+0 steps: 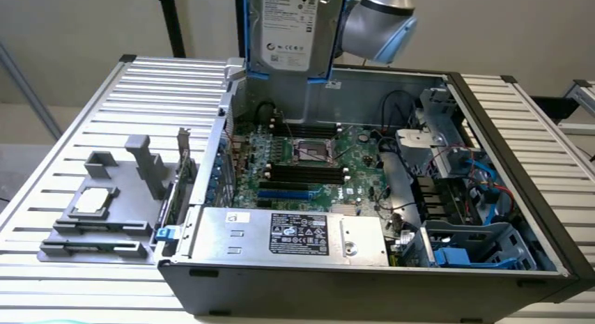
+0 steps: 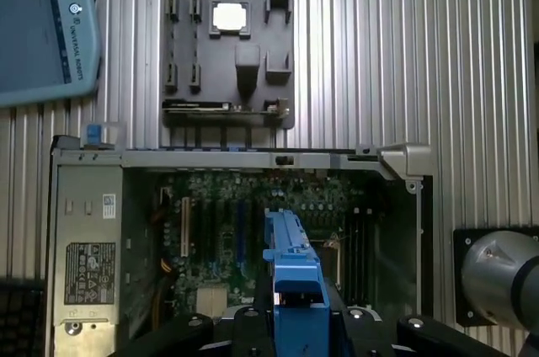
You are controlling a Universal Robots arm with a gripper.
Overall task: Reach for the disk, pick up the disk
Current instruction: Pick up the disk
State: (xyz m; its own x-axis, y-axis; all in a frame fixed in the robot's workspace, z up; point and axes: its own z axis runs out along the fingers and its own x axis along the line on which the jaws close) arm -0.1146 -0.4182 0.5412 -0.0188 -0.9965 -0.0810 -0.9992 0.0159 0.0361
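The ribbed metal tabletop (image 1: pixel 83 115) is carrying an open computer case (image 1: pixel 372 282) that is lying on its side directly below the tool, its motherboard (image 1: pixel 307 164) facing up. Inside the case, the large silver box (image 1: pixel 288 233) with the black-and-white label is sitting along the wall nearest the exterior camera. Beside the case, well off to one side of the tool, a grey fixture tray (image 1: pixel 102 212) is holding a small square silver chip (image 1: pixel 93 198).

The disk (image 1: pixel 288 31) is hanging upright in the air above the case, label toward the exterior camera and blue rails running down its edges; in the wrist view its blue rail edge (image 2: pixel 290 281) is jutting straight out from the tool (image 2: pixel 290 323), over the motherboard. The tool appears to be grasping the disk, since nothing else is supporting it.

As I judge it, the reach is done and the pick-up is essentially complete: the disk is clear of the case walls. What is needed now is a firm, steady grip so the tall, flat drive is not swinging or slipping toward the boards beneath.
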